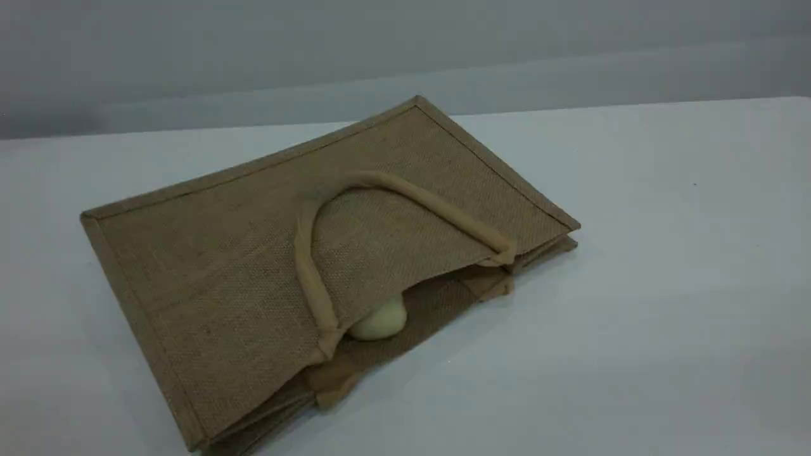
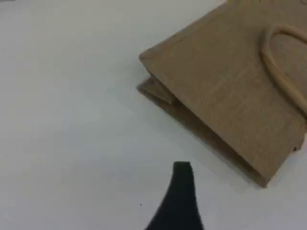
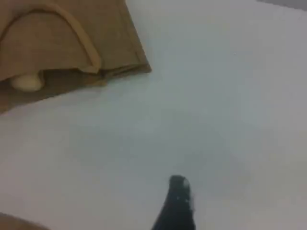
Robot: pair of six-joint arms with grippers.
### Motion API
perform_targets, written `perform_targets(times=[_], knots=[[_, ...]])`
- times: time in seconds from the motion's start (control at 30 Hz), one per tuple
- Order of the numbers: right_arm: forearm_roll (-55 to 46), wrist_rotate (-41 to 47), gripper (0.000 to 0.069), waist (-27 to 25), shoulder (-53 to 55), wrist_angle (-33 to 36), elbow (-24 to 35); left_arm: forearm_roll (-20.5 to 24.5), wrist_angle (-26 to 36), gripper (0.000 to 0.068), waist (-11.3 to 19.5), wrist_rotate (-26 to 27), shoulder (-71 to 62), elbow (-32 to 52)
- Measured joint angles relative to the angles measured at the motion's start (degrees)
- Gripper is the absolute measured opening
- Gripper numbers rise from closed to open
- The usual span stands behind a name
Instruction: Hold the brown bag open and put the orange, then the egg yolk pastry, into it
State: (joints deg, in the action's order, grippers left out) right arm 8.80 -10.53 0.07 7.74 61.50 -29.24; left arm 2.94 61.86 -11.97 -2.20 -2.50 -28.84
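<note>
The brown bag (image 1: 222, 272) lies flat on the white table, its mouth toward the camera and its beige handle (image 1: 443, 212) resting on the top panel. The egg yolk pastry (image 1: 382, 322), a pale cream ball, sits just inside the slightly gaping mouth, half covered by the upper panel. The right wrist view shows the bag (image 3: 53, 43) and the pastry (image 3: 26, 82) at upper left. The orange is out of view. Neither arm shows in the scene view. The left fingertip (image 2: 182, 170) hovers over bare table near the bag's corner (image 2: 220, 91). The right fingertip (image 3: 178, 184) holds nothing.
The white table (image 1: 665, 266) stretches wide to the right of the bag and in front of it. A grey wall runs behind the table's far edge. A brownish sliver (image 3: 12, 223) shows at the right wrist view's bottom left corner; what it is I cannot tell.
</note>
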Motion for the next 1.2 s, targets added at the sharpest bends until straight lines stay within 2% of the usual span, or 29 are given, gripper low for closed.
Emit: perform_targets(times=[0.07,0.27,0.53,1.2], knots=[[0.1,0.0,0.0562,0.0,-1.9,0.0,0.0,-0.1,0.0,0.0591,1.2,0.2,1.0,0.0],[0.1,-0.1,0.0562,0.0,-6.5,0.0,0.0,-0.1,0.0,0.0591,7.4,0.2,2.2,0.0],[0.1,-0.1,0.0562,3.0,-7.8,0.1,0.0,-0.1,0.0,0.0591,12.9,0.2,2.5,0.0],[0.1,-0.1,0.0562,2.8,-7.7,0.1,0.0,0.0,0.0,0.0591,12.3,0.2,2.5,0.0]])
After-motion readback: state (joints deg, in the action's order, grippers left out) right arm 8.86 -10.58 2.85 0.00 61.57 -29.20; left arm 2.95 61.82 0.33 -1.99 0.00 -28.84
